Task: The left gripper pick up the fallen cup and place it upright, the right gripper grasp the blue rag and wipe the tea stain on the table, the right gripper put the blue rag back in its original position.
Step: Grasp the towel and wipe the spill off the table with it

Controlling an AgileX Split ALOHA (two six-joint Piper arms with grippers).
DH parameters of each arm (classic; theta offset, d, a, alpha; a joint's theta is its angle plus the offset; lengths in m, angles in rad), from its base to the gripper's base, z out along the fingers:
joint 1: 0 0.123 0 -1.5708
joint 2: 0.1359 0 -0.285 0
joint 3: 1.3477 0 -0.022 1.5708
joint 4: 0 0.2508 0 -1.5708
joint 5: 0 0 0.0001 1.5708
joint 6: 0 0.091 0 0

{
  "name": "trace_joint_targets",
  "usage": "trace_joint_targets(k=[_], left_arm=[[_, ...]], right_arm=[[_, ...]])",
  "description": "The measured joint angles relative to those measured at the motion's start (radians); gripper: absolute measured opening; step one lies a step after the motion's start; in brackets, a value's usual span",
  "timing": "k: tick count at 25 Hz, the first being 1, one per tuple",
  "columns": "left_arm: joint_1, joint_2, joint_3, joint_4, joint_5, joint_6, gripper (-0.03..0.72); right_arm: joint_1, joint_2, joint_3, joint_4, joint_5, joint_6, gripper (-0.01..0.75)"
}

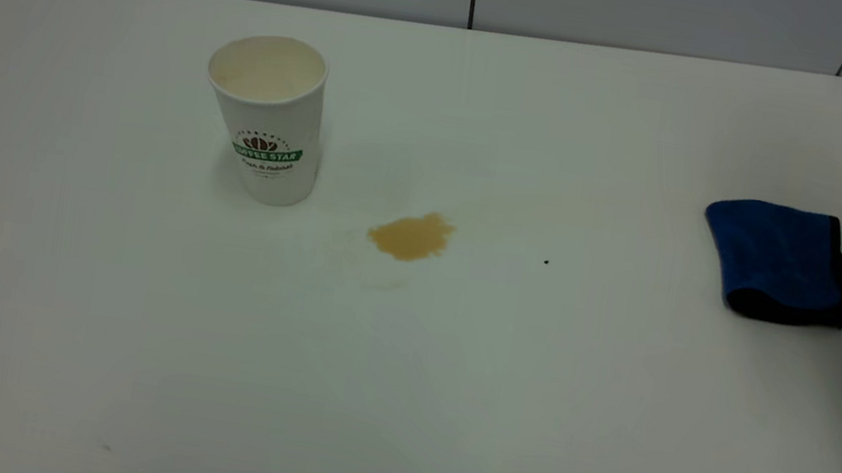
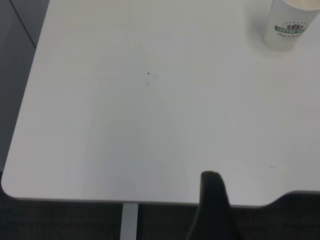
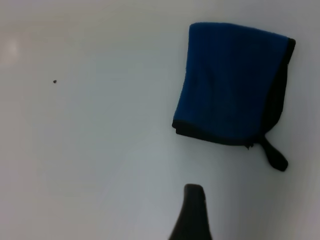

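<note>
Exterior view: cup (image 1: pixel 265 117) upright far left, tea stain (image 1: pixel 411 235) beside it. Blue rag (image 1: pixel 783 262) lies right on tabletop (image 1: pixel 396 400). Soft, light; I'd pinch folded edge. My right end effector (image 3: pixel 192 212): cannot tell whether open.

The white cup (image 1: pixel 265 117) with its green logo stands upright on the desk (image 1: pixel 398 392), the tan tea stain (image 1: pixel 411 236) just beside it; the folded blue rag (image 1: pixel 783 261) lies well apart.
</note>
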Motion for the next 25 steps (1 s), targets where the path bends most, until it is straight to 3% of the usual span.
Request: trace_joint_targets(k=[19, 25], left_arm=[[0.0, 0.0, 0.0, -0.001, 0.0, 0.0, 0.566], [0.0, 0.0, 0.0, -0.001, 0.0, 0.0, 0.566]], right_arm=[[0.023, 0.63, -0.438, -0.045, -0.016, -0.024, 0.694], [0.023, 0.747, -0.553, -0.047, 0.011, -0.024, 0.619]])
